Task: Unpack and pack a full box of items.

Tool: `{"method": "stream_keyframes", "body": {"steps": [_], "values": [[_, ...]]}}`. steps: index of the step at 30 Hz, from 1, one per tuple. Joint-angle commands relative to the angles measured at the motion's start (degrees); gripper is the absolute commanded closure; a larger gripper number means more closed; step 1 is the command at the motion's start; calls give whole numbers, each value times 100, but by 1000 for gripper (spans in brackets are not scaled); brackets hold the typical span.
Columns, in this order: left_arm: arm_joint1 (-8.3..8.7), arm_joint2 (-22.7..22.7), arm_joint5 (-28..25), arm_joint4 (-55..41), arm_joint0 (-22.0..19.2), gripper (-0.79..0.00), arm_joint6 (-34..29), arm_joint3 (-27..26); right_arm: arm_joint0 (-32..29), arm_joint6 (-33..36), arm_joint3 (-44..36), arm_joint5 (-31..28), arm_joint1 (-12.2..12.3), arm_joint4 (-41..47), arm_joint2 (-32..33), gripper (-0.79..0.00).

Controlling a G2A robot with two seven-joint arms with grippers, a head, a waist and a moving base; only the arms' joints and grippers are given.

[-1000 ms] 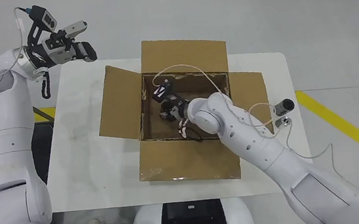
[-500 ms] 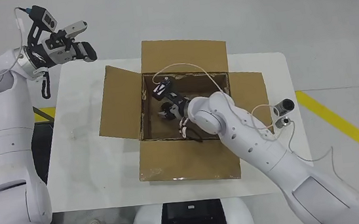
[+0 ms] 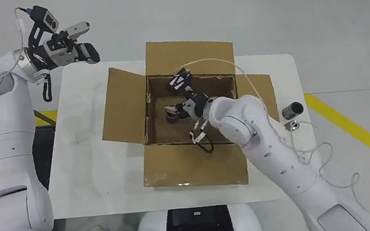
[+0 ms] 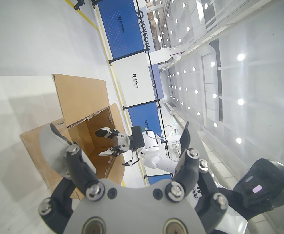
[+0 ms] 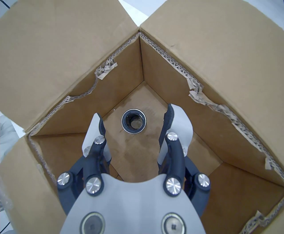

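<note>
Box [image 5: 66, 44]: matt brown corrugated cardboard, with rough torn edges and ragged paper shreds. Ring [image 5: 125, 120] on box floor: dark, glossy, thin metallic rim. Right claw [image 5: 133, 113]: smooth pale plastic fingers [image 5: 182, 124], black matt pads [image 5: 169, 115], brushed metal plate, shiny screws. Left claw [image 4: 119, 126]: same finish. Surface [image 3: 86, 139]: smooth matt white.

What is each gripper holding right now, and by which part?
Nothing is held. The right gripper hangs open inside the box, over a black ring lying on the box floor. The left gripper is open and empty too.
</note>
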Motion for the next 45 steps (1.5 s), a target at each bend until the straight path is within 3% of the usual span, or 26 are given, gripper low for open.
{"method": "stream_keyframes", "body": {"steps": [1, 16, 25, 36, 45], "values": [[0, 0, 0, 0, 0, -785, 0, 0, -156, 49, -276, -6, 42, -64, 128, -563], [0, 0, 0, 0, 0, -785, 0, 0, -1743, 128, -1931, 146, 403, -623, 1659, -576], [0, 0, 0, 0, 0, -785, 0, 0, -2802, -249, -2624, 398, 561, -1232, 2674, -640], [0, 0, 0, 0, 0, -785, 0, 0, -3637, -491, -2811, 716, 654, -1240, 3794, -637], [0, 0, 0, 0, 0, -785, 0, 0, -4032, -648, -2595, 733, 703, -950, 4569, -591]]}}
